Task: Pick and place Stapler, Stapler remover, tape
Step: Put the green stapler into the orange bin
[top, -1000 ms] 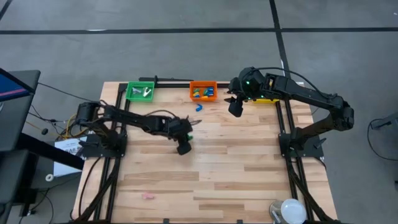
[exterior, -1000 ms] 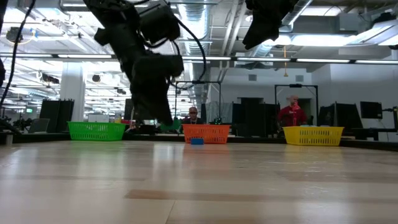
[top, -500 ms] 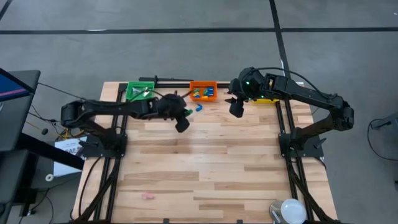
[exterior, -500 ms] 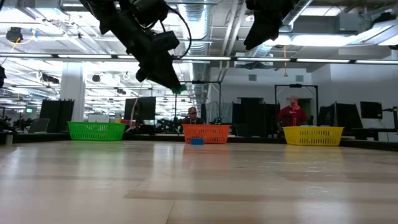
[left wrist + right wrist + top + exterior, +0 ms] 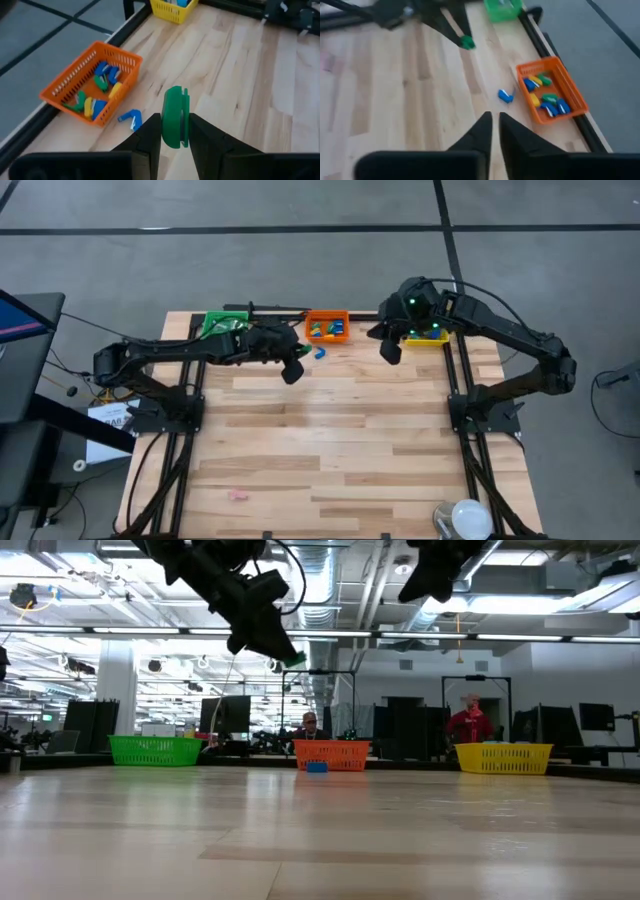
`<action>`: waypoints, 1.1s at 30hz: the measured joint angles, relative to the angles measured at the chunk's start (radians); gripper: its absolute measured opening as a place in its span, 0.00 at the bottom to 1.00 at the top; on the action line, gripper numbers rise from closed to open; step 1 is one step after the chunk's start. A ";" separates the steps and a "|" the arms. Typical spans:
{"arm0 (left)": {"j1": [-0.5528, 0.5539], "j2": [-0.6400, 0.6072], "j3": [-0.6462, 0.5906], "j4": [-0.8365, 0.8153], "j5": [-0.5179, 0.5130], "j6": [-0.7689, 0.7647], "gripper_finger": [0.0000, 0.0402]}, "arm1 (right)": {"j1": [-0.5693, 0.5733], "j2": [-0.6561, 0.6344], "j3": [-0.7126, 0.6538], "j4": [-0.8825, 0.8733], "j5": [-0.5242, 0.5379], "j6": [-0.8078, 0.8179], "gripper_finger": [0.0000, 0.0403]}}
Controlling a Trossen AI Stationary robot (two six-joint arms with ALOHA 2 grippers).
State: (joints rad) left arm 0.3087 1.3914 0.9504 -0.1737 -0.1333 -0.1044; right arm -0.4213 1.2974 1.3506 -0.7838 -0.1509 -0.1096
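The left pincer [image 5: 175, 131] is pinching a flat green plastic piece [image 5: 174, 116] above the wooden desk [image 5: 330, 440], between the green mesh basket [image 5: 222, 327] and the orange mesh basket [image 5: 327, 326]. The right pincer [image 5: 494, 131], pressed together and empty, is hovering near the yellow basket [image 5: 428, 336]. With so narrow a hold, the piece could twist free and land beside the small blue stapler [image 5: 319, 352] lying just outside the orange basket.

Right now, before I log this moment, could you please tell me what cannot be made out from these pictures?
- What is in the green bin: too small in the high view, cut off at the right wrist view's edge.
- What is in the yellow bin: the right arm covers most of it from above; the wall hides it in the low view.
- What the green thing held by the left fingers is: seen edge-on.
- The small pink thing: too small.
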 joint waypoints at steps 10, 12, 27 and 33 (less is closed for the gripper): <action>0.037 0.000 0.050 0.015 0.001 0.049 0.20 | -0.012 -0.158 0.000 0.010 -0.067 -0.039 0.00; 0.049 0.000 0.058 0.025 0.000 0.055 0.20 | -0.012 -0.187 0.000 0.011 -0.068 -0.025 0.01; 0.155 0.042 0.165 0.185 0.009 0.101 0.20 | -0.046 -0.224 0.000 -0.049 -0.055 0.032 0.00; 0.195 0.168 0.246 0.181 0.038 0.103 0.20 | -0.045 -0.188 0.000 -0.077 -0.054 0.032 0.00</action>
State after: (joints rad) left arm 0.5035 1.5597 1.1964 0.0073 -0.0952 -0.0014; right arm -0.4660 1.1092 1.3506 -0.8608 -0.2050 -0.0772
